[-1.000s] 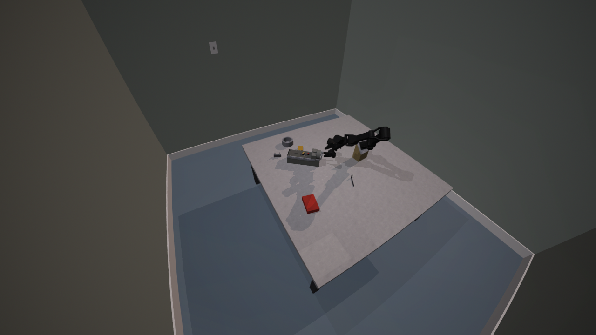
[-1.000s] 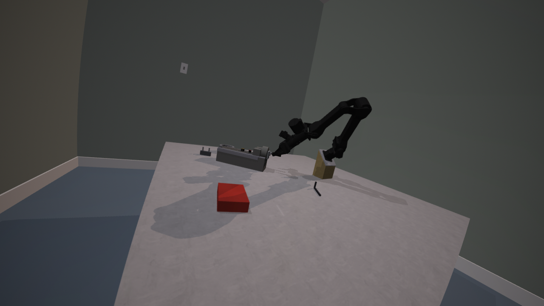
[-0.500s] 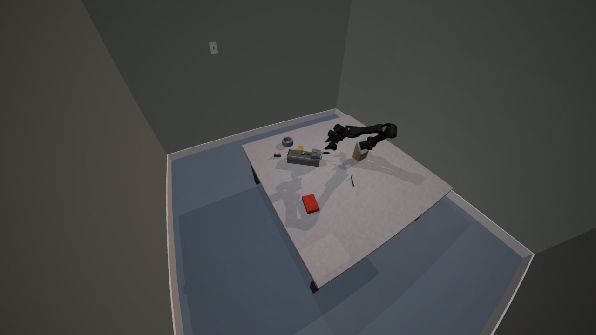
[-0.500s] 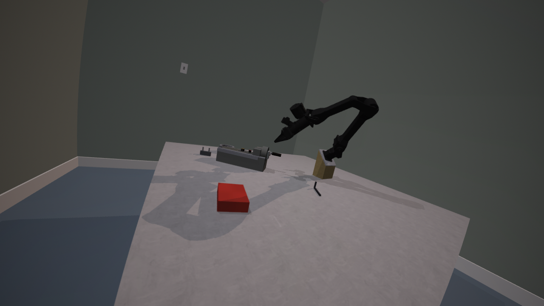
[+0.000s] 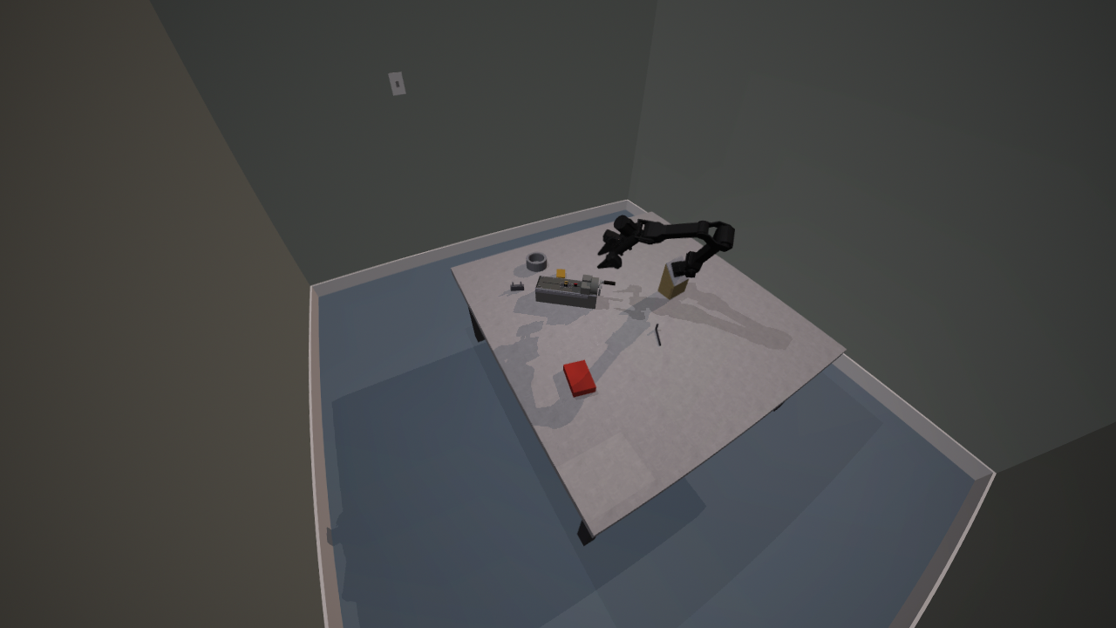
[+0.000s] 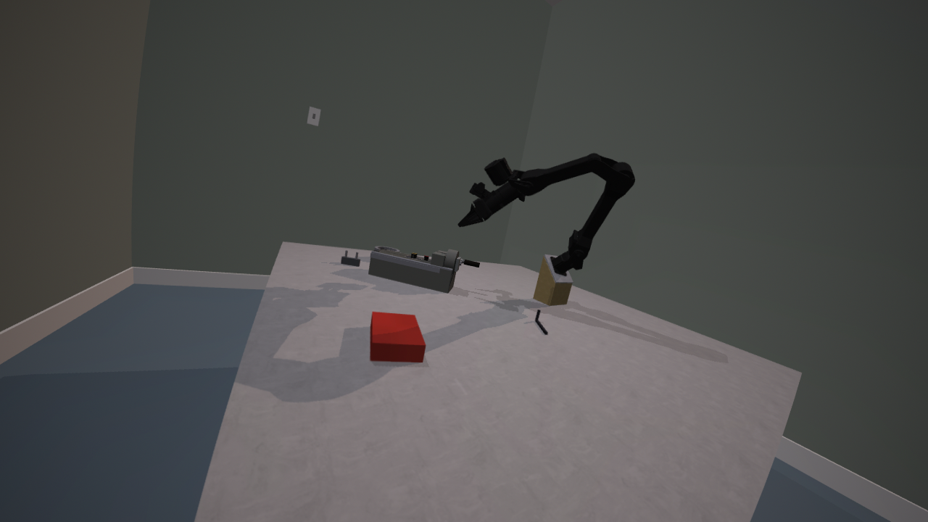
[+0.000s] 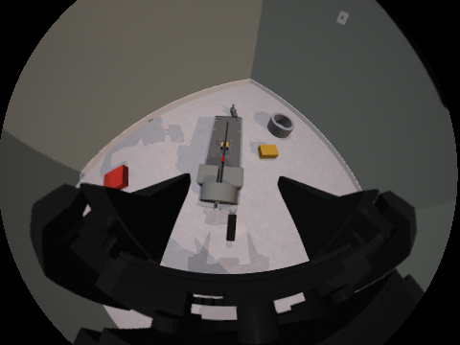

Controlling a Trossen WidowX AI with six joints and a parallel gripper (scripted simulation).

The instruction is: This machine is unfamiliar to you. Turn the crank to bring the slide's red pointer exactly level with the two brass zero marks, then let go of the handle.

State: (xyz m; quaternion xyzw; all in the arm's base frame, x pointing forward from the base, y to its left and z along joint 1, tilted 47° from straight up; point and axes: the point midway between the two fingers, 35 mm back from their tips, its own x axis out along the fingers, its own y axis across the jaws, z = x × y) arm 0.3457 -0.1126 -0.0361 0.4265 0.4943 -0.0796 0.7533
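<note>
The grey machine (image 5: 565,297) (image 6: 409,273) (image 7: 235,131) stands on the table, with its crank at the end facing the arm. The black crank handle (image 5: 609,283) (image 6: 471,263) (image 7: 231,227) sticks out from that end. In the wrist view the slide's red pointer (image 7: 222,159) sits on the crank side of the two brass zero marks (image 7: 224,145), with a visible gap between them. My gripper (image 5: 599,260) (image 6: 459,225) (image 7: 236,179) is open and empty, raised above the crank end and clear of the handle.
A grey ring (image 5: 535,267) (image 7: 280,131) and a yellow block (image 5: 561,273) (image 7: 268,151) lie beside the machine. A small two-pin part (image 5: 517,287) (image 6: 350,261) is beyond its far end. A red block (image 5: 579,377) (image 6: 396,337) (image 7: 116,177) and a black hex key (image 5: 657,336) (image 6: 541,323) lie elsewhere.
</note>
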